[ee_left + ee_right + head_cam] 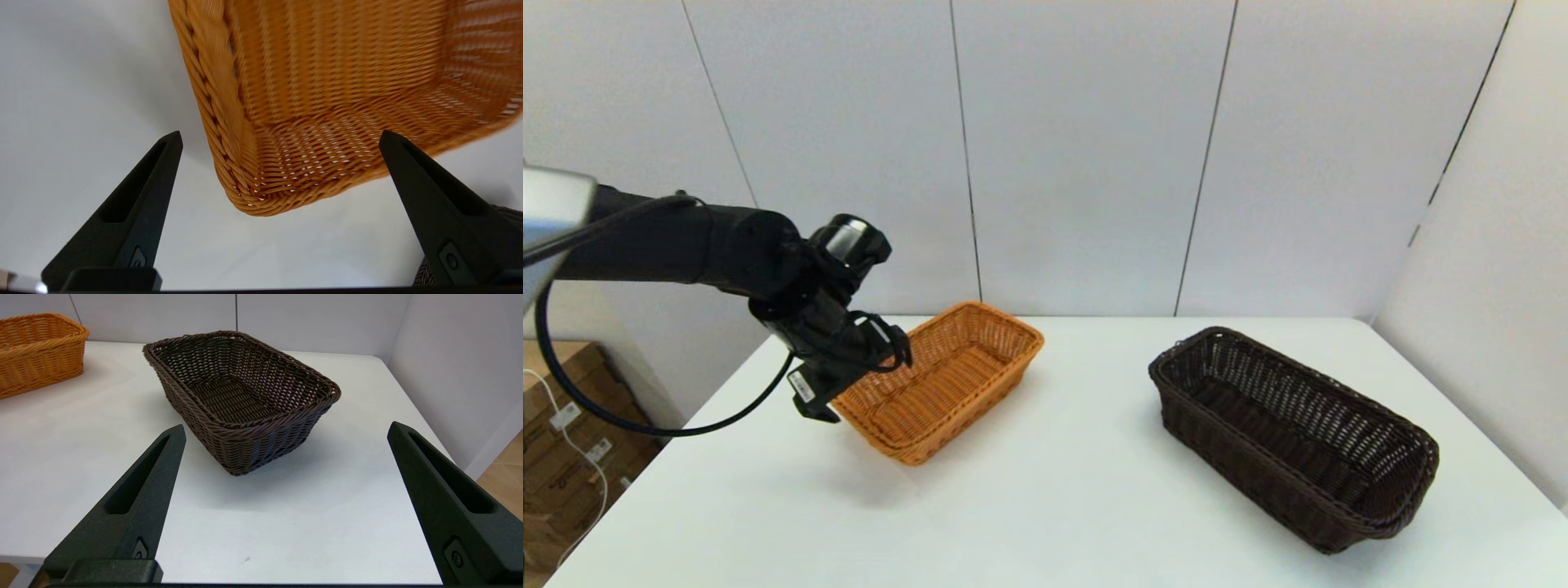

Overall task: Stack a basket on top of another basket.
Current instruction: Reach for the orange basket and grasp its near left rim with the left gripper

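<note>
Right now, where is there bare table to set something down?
Widest free patch: the white table between the orange-tan woven wicker basket and the dark brown woven wicker basket, running to the near edge. Crowded at the orange basket's left end, where the open left gripper hangs. The open right gripper waits off the near-right edge.

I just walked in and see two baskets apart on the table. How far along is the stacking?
Nothing is stacked yet. The dark brown basket and the orange-tan basket sit apart on the white table. In hand: the left gripper hovers open at the orange-tan basket's near corner, gripping nothing. The right gripper waits open, back from the dark basket. Grasping, lifting and stacking all remain.
</note>
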Controlling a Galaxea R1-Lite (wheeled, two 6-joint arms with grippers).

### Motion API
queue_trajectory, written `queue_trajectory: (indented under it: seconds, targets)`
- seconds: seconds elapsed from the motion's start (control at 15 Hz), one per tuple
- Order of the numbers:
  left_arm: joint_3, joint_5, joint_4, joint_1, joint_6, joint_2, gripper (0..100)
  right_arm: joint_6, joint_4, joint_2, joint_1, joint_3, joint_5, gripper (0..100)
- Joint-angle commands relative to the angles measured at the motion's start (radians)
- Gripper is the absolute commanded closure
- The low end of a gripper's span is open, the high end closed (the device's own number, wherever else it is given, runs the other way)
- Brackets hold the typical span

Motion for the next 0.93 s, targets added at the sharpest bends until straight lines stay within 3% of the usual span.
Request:
queue_trajectory:
  seconds: [0.07, 0.93]
  targets:
    - [-0.048, -0.073, 0.040, 0.020, -0.050, 0.124, 0, -0.003, 0.002, 0.001, 0.000, -0.001, 0.001, 0]
    - [-0.125, -0.117, 0.117, 0.068, -0.041, 0.290, 0, -0.003, 0.004, 0.000, 0.000, -0.001, 0.002, 0]
